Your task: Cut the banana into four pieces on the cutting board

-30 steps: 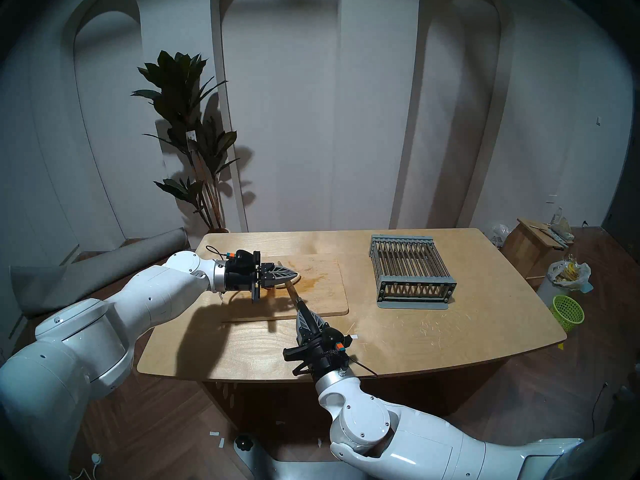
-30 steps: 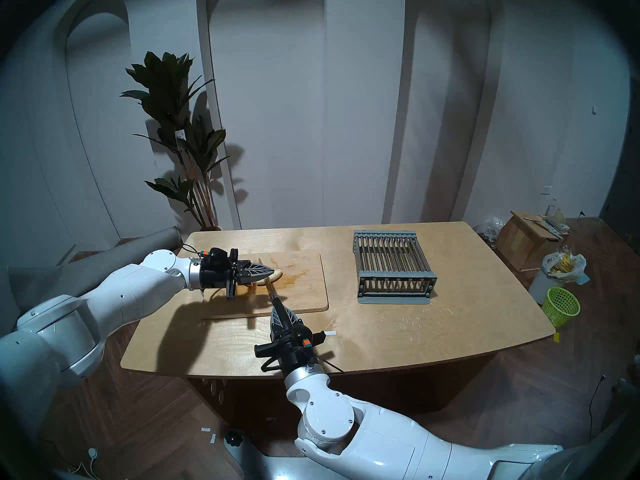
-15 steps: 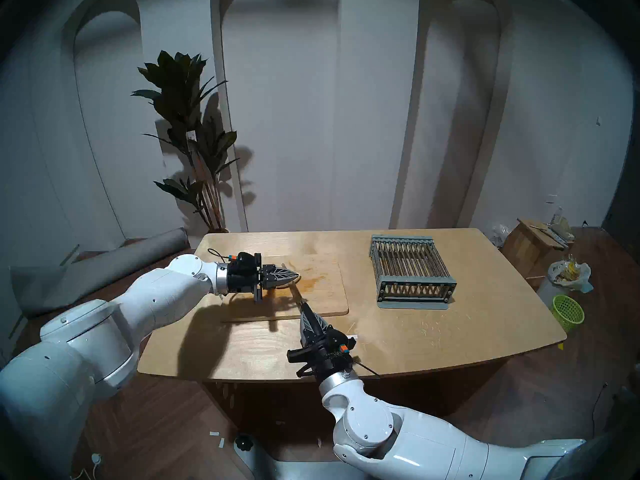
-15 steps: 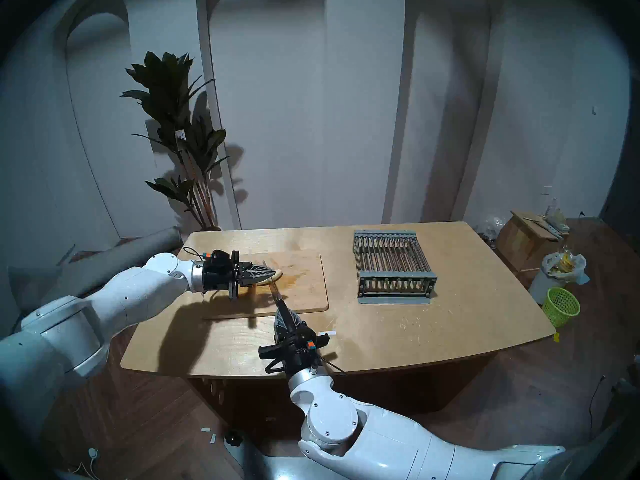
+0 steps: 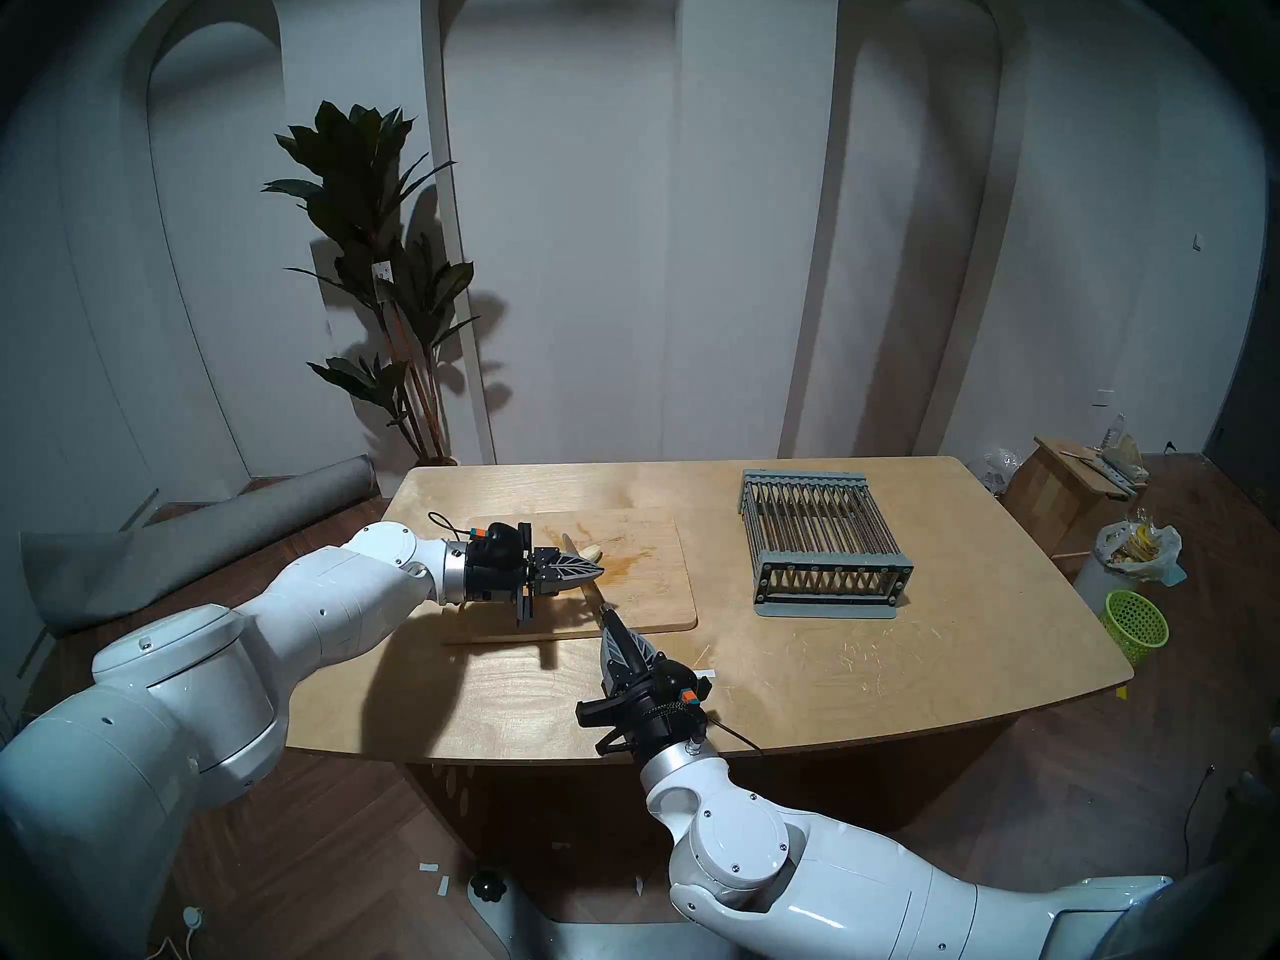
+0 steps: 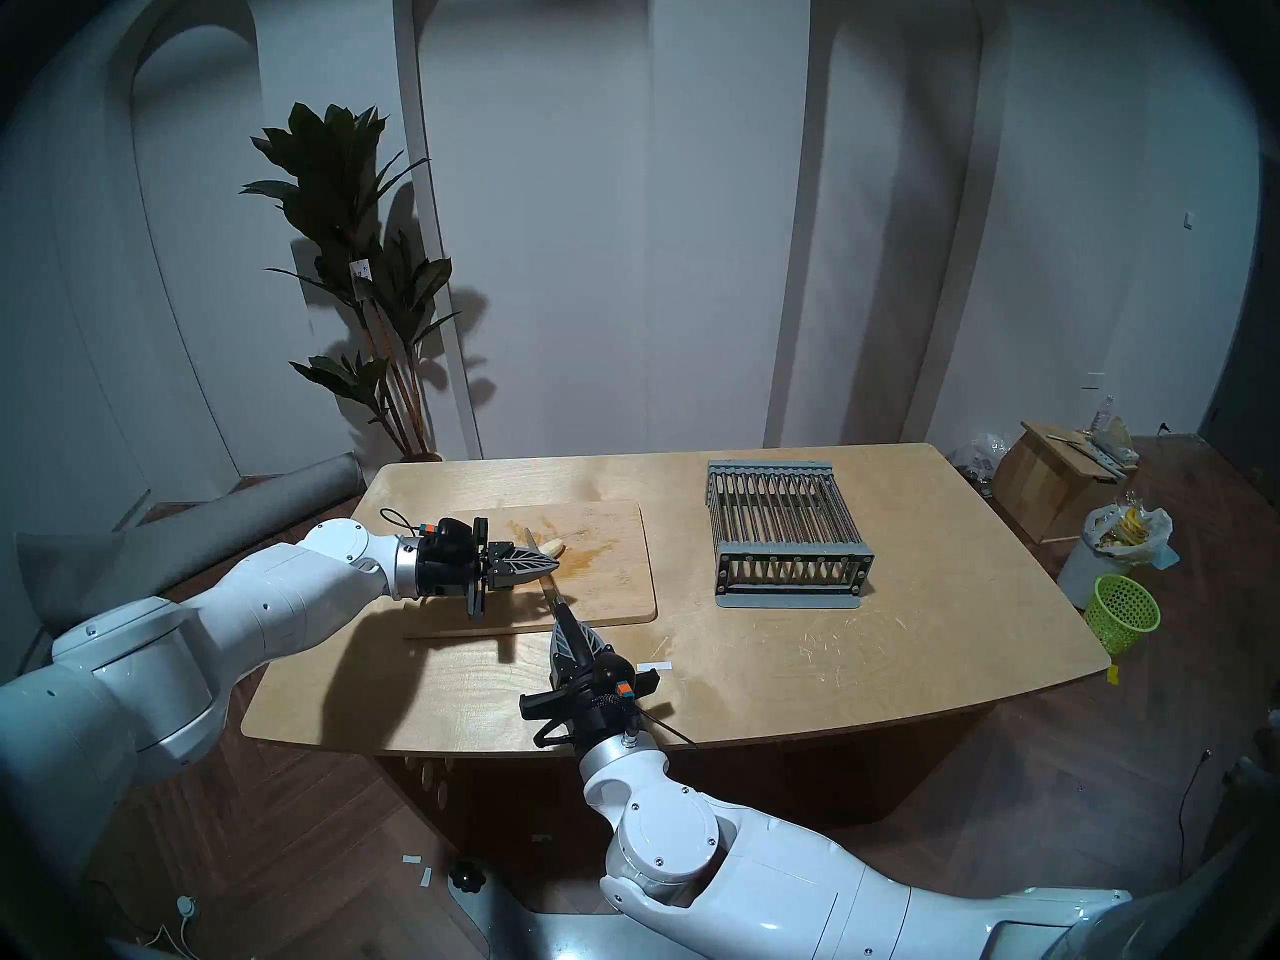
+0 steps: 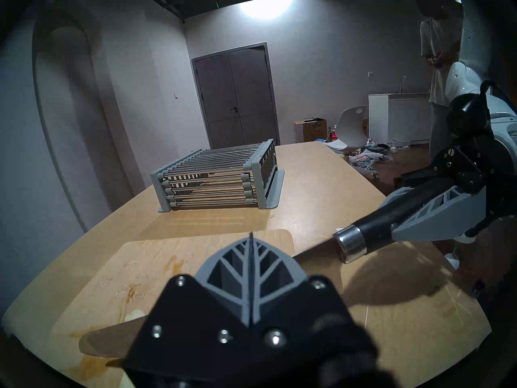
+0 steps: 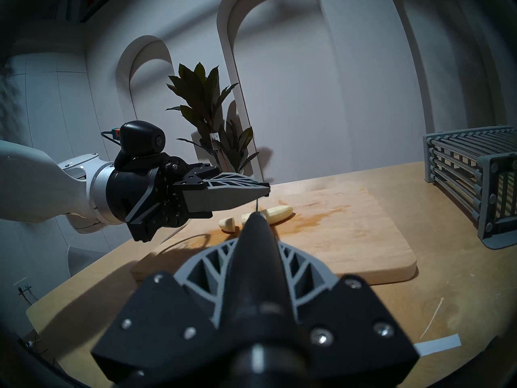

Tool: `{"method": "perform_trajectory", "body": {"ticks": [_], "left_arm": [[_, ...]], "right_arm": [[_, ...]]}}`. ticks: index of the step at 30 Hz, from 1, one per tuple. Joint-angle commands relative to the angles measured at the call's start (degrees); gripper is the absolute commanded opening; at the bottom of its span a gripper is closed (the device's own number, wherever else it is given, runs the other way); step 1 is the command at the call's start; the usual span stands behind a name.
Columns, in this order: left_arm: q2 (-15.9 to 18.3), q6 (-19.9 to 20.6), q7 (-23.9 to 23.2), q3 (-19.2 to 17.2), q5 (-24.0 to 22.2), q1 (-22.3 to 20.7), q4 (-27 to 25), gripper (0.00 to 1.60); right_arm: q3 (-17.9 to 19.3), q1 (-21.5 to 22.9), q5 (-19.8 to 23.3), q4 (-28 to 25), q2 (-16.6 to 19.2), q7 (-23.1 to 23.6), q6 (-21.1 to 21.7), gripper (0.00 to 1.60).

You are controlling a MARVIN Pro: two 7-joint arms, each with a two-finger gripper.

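We count two banana (image 8: pixel 268 215) pieces mid cutting board (image 8: pixel 349 239), knife (image 7: pixel 347 246) between them gripped by the right gripper (image 8: pixel 256 250) from 6 o'clock, left gripper (image 8: pixel 251 195) pinched empty above, level.

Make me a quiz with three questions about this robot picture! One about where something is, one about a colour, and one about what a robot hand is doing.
1. Where is the banana?
A) on the floor
B) on the cutting board
C) in a bowl

2. What colour is the basket on the floor?
A) green
B) red
C) blue

3. What are the right gripper's jaws doing?
A) wide open, empty
B) squeezing a cup
C) shut on the knife

Answers: B, its pale pieces lie on the wooden board; A, it is bright green beside the table; C, the black handle sits clamped between the jaws.
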Motion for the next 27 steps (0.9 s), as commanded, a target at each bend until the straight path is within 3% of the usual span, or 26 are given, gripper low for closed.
{"method": "perform_trajectory", "body": {"ticks": [1,18,22,27], "left_arm": [[-0.28,-0.51,-5.85,0.5,-0.02,-1.3,0.36,0.0],[2.82,-3.13,-2.7,11.67,8.98,-4.19,-5.06,0.0],[3.22,-3.61,-2.53,12.22,8.2,-4.68,-5.73,0.0],[3.78,-2.43,-2.07,9.94,3.54,-5.09,-6.29,0.0]], "right_arm": [[0.3,0.78,0.22,-0.7,-0.92,0.31,-0.34,0.0],[-0.02,1.75,0.79,0.53,-1.81,1.02,0.29,0.0],[0.06,1.95,0.76,0.49,-1.88,1.07,0.35,0.0],[0.1,2.0,0.84,0.48,-1.93,1.07,0.35,0.0]]}}
